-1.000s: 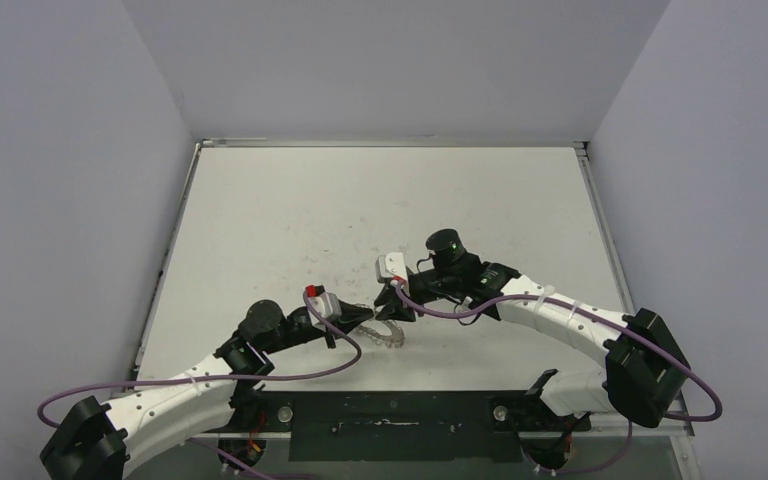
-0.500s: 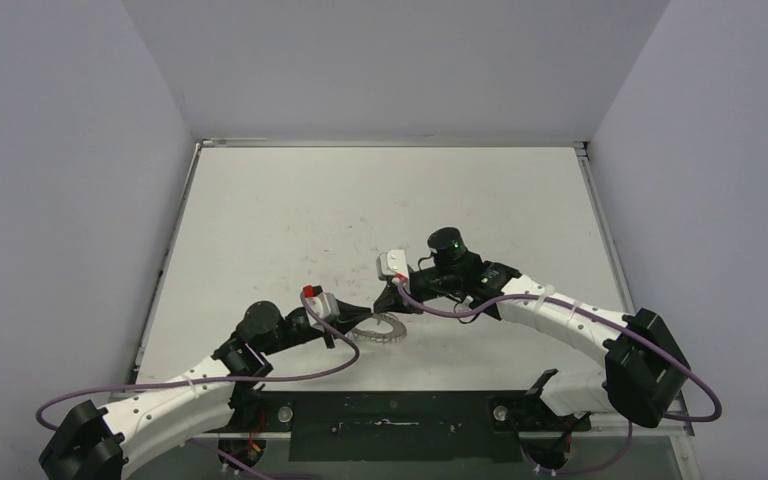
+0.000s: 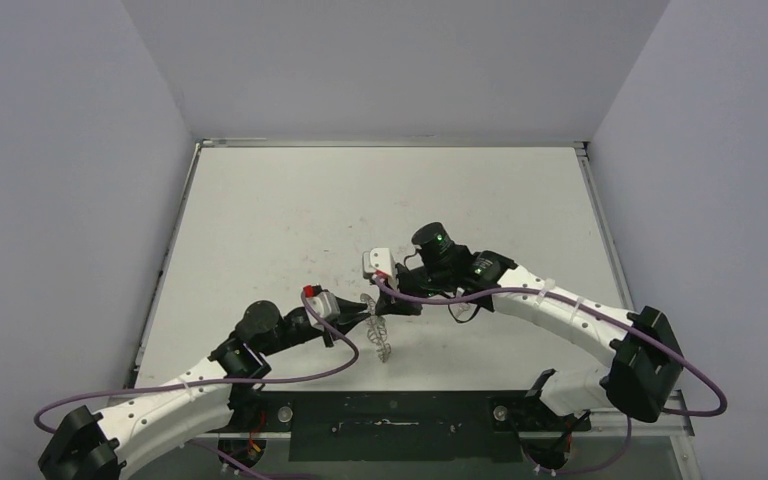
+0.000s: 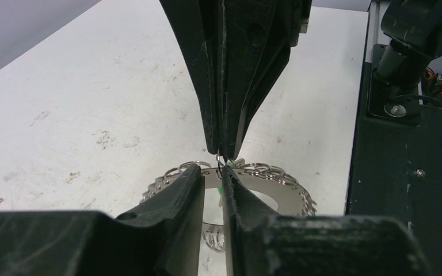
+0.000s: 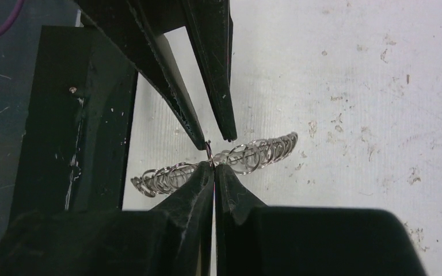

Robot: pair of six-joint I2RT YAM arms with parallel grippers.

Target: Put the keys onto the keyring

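The keyring (image 3: 379, 325) is held on edge over the table (image 3: 290, 210), one fringe loop pinched in the closed right gripper (image 5: 213, 168). The left gripper (image 4: 213, 175) stands slightly parted at it, with a green sliver of the keys (image 4: 222, 192) glimpsed between. Threading seems unfinished.

White worktop (image 3: 380, 190) with dark scuffs and specks around its middle, pale grey walls (image 3: 380, 60) on 3 sides, black plate (image 3: 390, 425) along the near edge, 2 silvery bolts (image 3: 283, 411) set in it
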